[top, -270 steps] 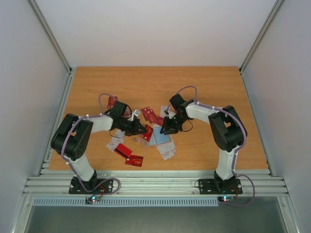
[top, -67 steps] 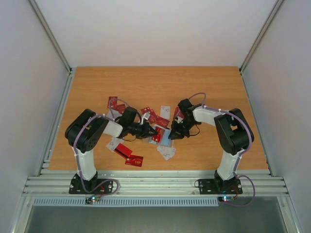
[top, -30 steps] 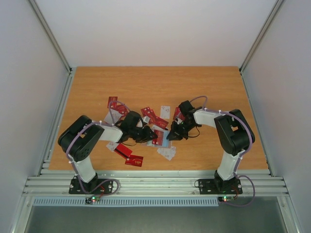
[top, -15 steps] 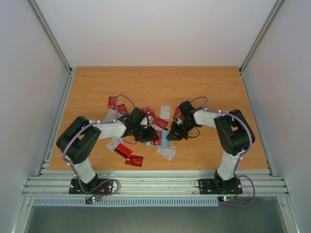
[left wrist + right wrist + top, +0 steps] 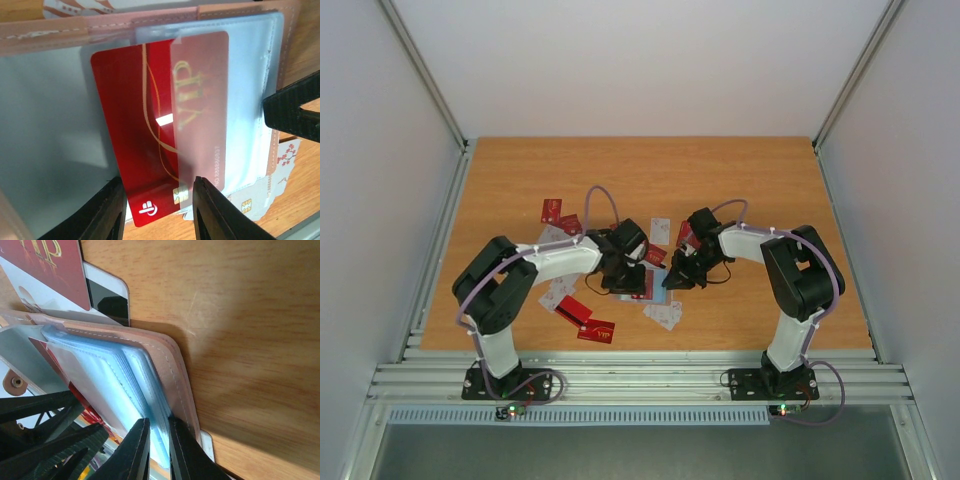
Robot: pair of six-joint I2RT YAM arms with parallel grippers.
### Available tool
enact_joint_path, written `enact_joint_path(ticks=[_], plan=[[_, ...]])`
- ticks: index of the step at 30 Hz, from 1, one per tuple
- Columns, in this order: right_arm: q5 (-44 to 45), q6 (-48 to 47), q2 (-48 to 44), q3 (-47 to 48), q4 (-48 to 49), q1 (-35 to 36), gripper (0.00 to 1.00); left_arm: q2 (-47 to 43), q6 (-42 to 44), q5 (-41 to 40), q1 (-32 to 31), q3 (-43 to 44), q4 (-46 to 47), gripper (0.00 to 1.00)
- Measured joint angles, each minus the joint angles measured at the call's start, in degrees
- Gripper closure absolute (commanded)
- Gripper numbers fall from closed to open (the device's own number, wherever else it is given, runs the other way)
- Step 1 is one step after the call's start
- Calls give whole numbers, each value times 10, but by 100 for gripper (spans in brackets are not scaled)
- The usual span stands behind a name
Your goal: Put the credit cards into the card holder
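L fingers (image 5: 204, 206) apart, red card (image 5: 135, 115) half in card holder (image 5: 247, 90) pocket; R fingers (image 5: 142, 445) clamp its edge

The red card (image 5: 135, 125) is smooth, shiny plastic with a bright spot of light on it. Just ahead of the left gripper (image 5: 157, 207), the card holder (image 5: 50, 37) looks like soft tan leather with stitches. Its pockets (image 5: 245, 100) are cloudy, see-through plastic. The worktop (image 5: 240, 340) is smooth wood.
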Motion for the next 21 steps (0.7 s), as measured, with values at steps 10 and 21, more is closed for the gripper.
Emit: enact_joint_path(ticks=[10,21], plan=[[-7,5,-2,-8,17,1,87,38,22,-33,-27,61,-69,65],[-9,5,-2,-9,20,1,87,59,52,-44,-28,96,-109,51]])
